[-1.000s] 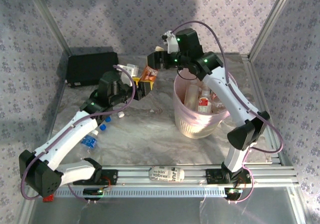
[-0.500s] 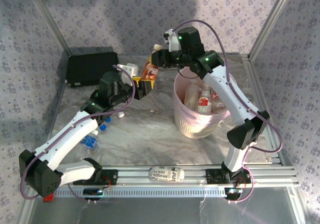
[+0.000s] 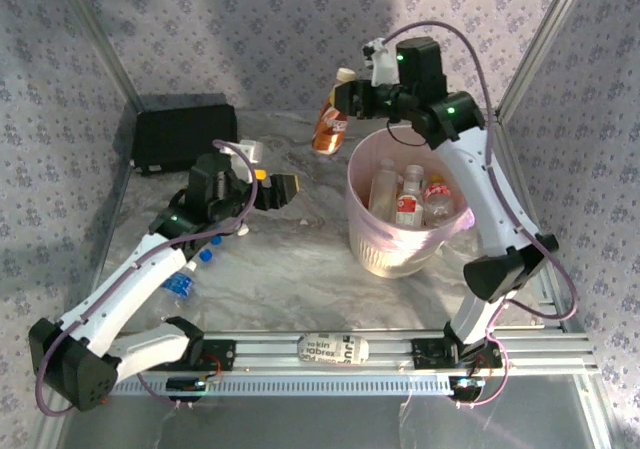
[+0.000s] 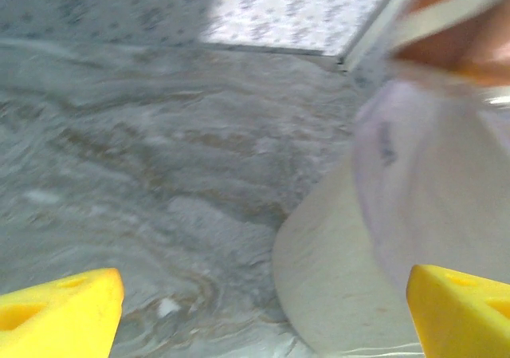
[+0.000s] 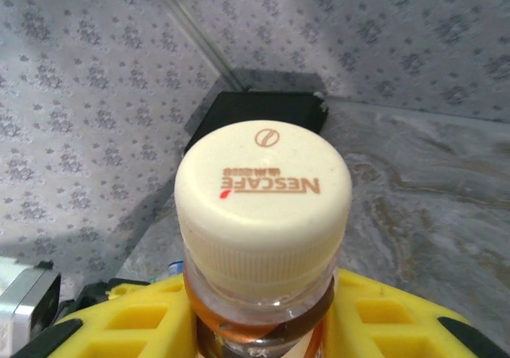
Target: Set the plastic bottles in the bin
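Observation:
A bottle with an orange label and a cream cap hangs neck-up from my right gripper, which is shut on its neck just above and left of the bin's rim. The pale pink bin holds several bottles. My left gripper stands open left of the bin. In the left wrist view its yellow fingertips are wide apart with nothing between them, and the bin wall is at the right. More blue-capped bottles lie under the left arm.
A flat black case lies at the back left and shows behind the cap. A printed strip rests on the front rail. Patterned walls close in the back and both sides. Bare marbled table lies in front of the bin.
The left gripper let go of the orange-labelled bottle, opened and drew back left. The right gripper shut on the bottle's neck and carried it up and right, towards the bin.

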